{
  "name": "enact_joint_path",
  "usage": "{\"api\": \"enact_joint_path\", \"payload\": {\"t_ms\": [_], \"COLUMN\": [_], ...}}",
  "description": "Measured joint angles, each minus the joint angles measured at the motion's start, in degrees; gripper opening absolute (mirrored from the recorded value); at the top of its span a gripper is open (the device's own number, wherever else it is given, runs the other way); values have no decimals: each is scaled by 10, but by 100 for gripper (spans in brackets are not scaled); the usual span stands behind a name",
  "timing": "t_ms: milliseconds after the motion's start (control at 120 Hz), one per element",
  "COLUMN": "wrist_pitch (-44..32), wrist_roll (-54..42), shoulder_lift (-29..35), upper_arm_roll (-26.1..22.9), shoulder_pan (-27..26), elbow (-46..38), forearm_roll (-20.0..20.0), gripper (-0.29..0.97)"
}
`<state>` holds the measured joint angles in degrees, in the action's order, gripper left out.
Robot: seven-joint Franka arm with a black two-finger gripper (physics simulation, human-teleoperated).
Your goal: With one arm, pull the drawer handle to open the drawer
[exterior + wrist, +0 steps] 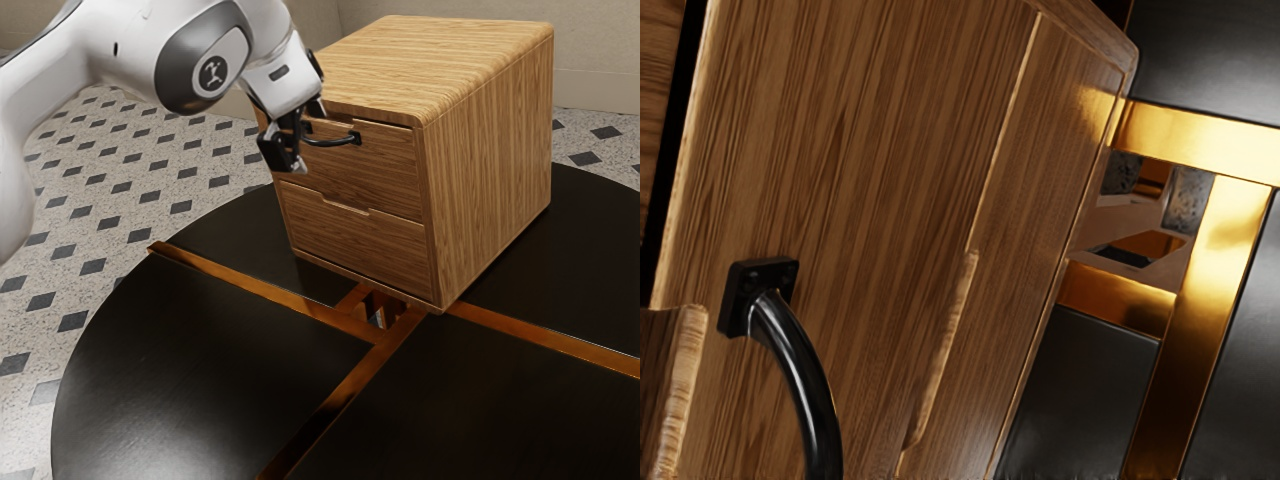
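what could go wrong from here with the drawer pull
1. The black pincer sits at one end of the curved black drawer handle, not its middle, so the pull may slip off or skew the top wooden drawer.
2. The light wooden cabinet just stands on the dark round table; it might slide instead.

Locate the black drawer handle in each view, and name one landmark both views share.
Exterior view: black handle on the top drawer front, by the arm's hand.
Wrist view: black handle curving from its square mount on that drawer front.
Shared landmark: gold table strips.
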<state>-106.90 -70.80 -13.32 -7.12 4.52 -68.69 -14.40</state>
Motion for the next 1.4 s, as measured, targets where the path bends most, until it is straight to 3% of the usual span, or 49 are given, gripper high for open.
{"api": "enact_joint_path", "payload": {"t_ms": [917,1067,1283,1400], "wrist_pitch": [-28,-28,-24,-11], "wrist_roll": [0,0,1,1], "shoulder_lift": [-37,-37,-16,-6], "upper_arm_roll": [13,16,25,27], "shoulder_pan": [3,2,-4,-5], "elbow": [-11,-21,-45,-48], "forearm_roll": [0,0,1,2], "gripper": [66,69,59,63]}}
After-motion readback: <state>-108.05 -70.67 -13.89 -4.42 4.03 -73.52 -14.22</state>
